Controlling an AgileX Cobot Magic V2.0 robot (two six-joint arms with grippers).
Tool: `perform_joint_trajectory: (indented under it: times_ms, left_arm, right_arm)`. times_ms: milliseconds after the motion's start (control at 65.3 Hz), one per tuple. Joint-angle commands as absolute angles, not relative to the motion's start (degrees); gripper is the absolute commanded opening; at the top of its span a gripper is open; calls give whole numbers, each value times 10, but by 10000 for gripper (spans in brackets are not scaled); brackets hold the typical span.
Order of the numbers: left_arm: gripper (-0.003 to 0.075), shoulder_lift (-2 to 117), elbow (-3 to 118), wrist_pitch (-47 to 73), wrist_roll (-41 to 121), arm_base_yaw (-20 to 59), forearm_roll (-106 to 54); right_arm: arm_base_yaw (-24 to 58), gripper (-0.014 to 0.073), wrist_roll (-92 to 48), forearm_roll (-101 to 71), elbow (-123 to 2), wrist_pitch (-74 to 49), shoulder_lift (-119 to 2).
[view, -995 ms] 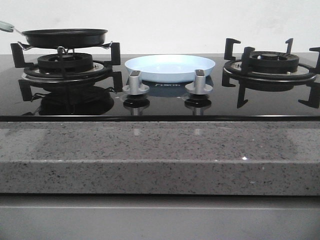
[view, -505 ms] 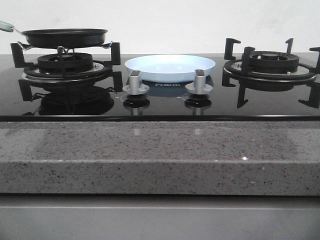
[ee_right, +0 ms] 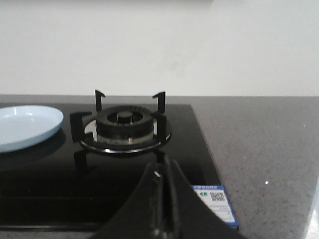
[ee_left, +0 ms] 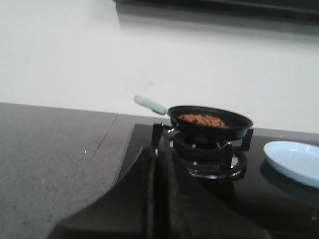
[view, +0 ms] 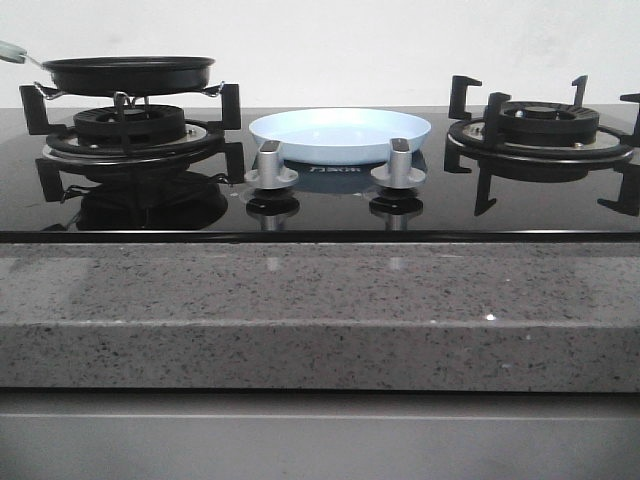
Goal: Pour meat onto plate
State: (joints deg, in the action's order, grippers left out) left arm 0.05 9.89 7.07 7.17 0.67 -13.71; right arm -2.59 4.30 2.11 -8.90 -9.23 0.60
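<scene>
Meat sits in a little brown heap inside the black pan, and the pan rests on the left burner, at about ten o'clock on the stove seen from the front. The pale-blue plate waits in the middle at twelve o'clock, just behind the two silver knobs. It has nothing on it yet. The right burner at two o'clock has no pot on it.

Neither arm shows in the front view. The left claw hangs low over the grey bench, well back from the pan, with its two dark fingers pressed together and holding nothing. The right claw is the same, fingers together, looking at the right burner.

I think the first job is to grab the pan by its pale green handle, which sticks out to the nine o'clock side. So the left claw should spread its fingers first, then come in from that side. It should pinch the handle firmly, because a pan hanging off one end will want to tip. Lift it clear of the burner prongs, carry it level over the plate, and tip slowly so the small bits slide down and do not bounce off the shiny rim.
</scene>
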Motion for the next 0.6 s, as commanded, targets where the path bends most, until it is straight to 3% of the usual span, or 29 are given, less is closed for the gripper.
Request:
perform_joint_trajectory:
  times_ms: [0, 291, 582]
  left_arm:
    - [-20, 27, 169, 70, 69, 7, -143]
    - [-20, 178, 334, 203, 69, 7, -139]
    - [-20, 301, 391, 252, 69, 7, -139]
  right_arm:
    - [-30, -68, 45, 22, -170, -108, -21]
    - [-30, -68, 45, 22, -338, -244, -170]
    - [-30, -68, 45, 22, -372, -266, -288]
